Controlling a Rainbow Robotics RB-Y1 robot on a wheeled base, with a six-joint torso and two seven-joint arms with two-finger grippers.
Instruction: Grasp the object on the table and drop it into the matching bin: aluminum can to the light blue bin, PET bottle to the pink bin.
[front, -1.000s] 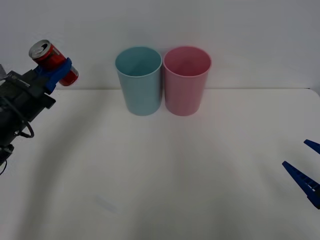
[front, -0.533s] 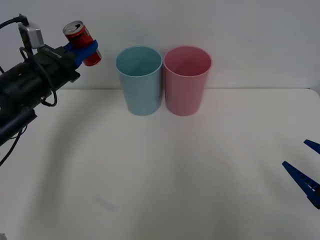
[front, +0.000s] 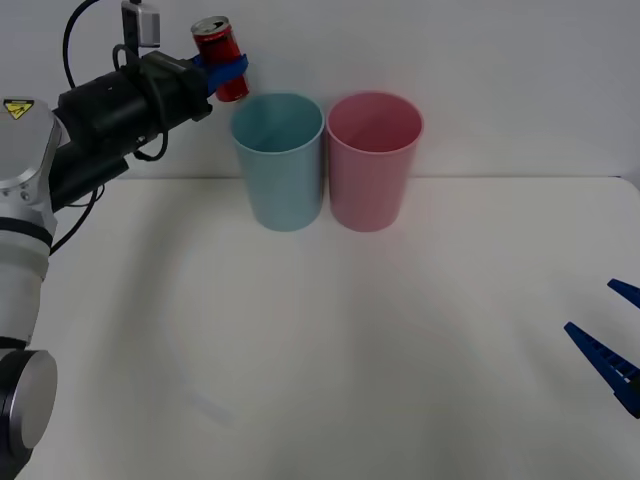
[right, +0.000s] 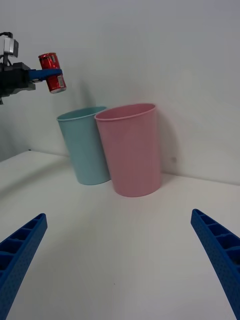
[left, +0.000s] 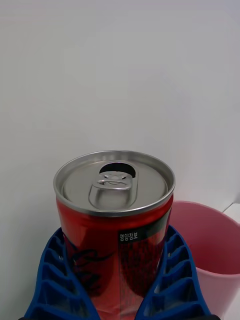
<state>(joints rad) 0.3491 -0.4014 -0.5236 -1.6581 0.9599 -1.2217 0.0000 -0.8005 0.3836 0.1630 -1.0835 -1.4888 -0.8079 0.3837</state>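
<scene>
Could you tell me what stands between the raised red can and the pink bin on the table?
The light blue bin stands between the aluminum can, held by the left gripper, and the pink bin; the front view shows it.

The aluminum can (left: 114, 227) carries small white Korean print, "영양정보" (on a black panel); the left arm (front: 25, 150) bears a yellow warning triangle (front: 17, 108).

The left gripper (front: 226, 68) holds a red can (front: 219, 58) in the air, just left of and above the light blue bin's (front: 279, 165) rim. The pink bin (front: 372, 165) stands touching it on the white table (front: 330, 340). The right gripper (front: 612, 345) rests open at the table's right edge.
</scene>
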